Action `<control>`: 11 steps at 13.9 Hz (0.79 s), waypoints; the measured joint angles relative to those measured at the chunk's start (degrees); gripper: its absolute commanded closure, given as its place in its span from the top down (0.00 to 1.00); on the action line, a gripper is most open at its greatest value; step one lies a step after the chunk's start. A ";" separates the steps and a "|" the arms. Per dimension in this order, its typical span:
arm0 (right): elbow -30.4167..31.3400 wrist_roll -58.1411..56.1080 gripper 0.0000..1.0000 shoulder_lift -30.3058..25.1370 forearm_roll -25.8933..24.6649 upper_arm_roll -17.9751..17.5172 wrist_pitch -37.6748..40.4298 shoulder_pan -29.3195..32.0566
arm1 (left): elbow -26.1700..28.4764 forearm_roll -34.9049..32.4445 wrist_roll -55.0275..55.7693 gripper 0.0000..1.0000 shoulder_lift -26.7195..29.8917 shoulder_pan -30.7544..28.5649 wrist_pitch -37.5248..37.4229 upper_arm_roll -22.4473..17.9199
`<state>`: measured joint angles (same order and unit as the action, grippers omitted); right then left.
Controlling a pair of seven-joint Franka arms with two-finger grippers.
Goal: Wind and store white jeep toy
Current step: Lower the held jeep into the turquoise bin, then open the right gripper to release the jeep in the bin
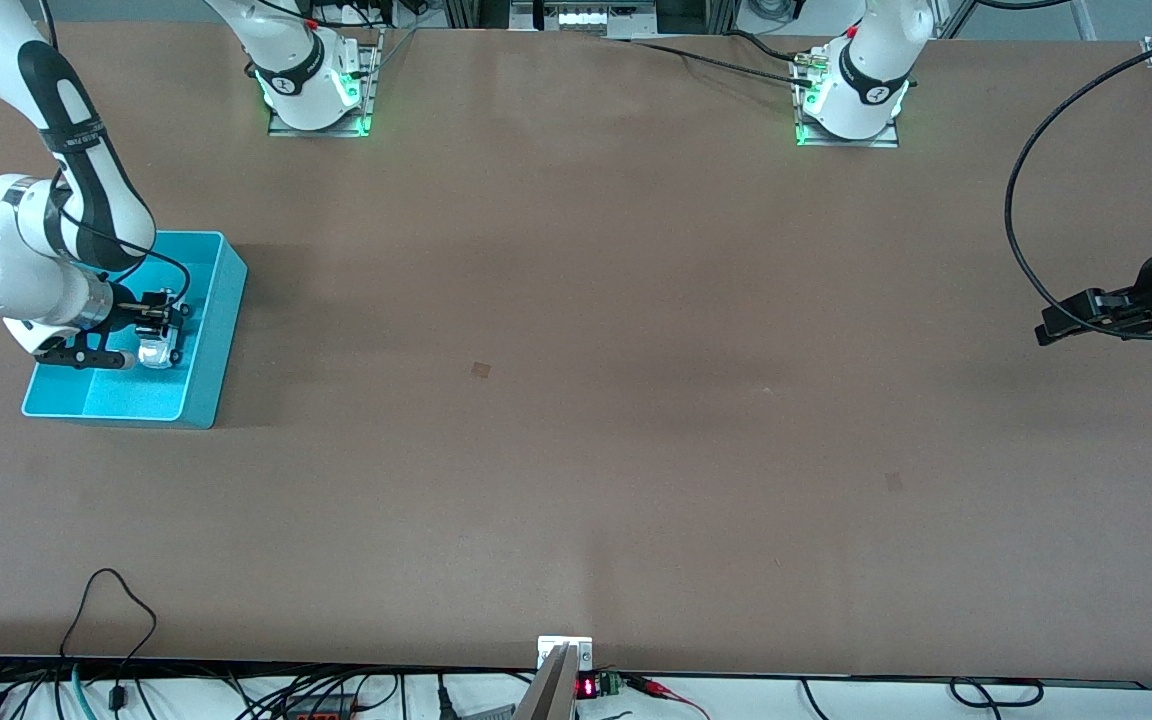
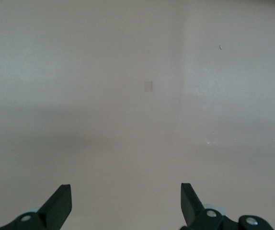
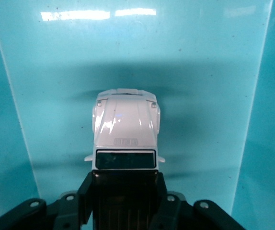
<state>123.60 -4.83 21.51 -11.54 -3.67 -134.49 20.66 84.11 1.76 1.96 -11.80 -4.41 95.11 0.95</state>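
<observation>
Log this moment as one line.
right hand: shut on white jeep toy, over turquoise bin | left hand: open, waiting

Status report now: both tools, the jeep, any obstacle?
Right tool shut on white jeep toy, inside turquoise bin. Left tool open, waiting over bare table. Nothing in the way.

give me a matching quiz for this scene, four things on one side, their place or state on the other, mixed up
1. white jeep toy
2. turquoise bin
3. left end effector
4. right end effector

a. open, over bare table
b. shut on the toy, inside the bin
c. held over the bin floor
d. at the right arm's end of the table

Pairs: 1-c, 2-d, 3-a, 4-b
</observation>
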 measured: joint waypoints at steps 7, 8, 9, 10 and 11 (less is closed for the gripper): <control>-0.03 0.00 0.80 0.77 -0.03 -0.05 -0.58 0.02 | -0.04 0.00 0.00 1.00 0.08 0.18 0.06 0.14; -0.03 0.00 0.93 0.78 -0.03 -0.06 -0.58 0.02 | -0.04 0.00 0.00 1.00 0.08 0.18 0.07 0.15; -0.04 0.00 1.00 0.78 -0.03 -0.11 -0.58 0.02 | -0.04 0.00 0.00 1.00 0.08 0.19 0.07 0.19; -0.08 0.00 1.00 0.77 -0.03 -0.20 -0.58 0.01 | -0.04 0.00 0.00 1.00 0.08 0.20 0.07 0.24; -0.20 0.00 1.00 0.65 -0.04 -0.29 -0.60 0.01 | -0.04 0.00 0.00 1.00 0.08 0.20 0.07 0.27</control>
<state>123.40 -4.84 22.16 -11.58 -3.96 -135.10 20.67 84.07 1.76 1.96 -11.72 -4.21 95.18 1.22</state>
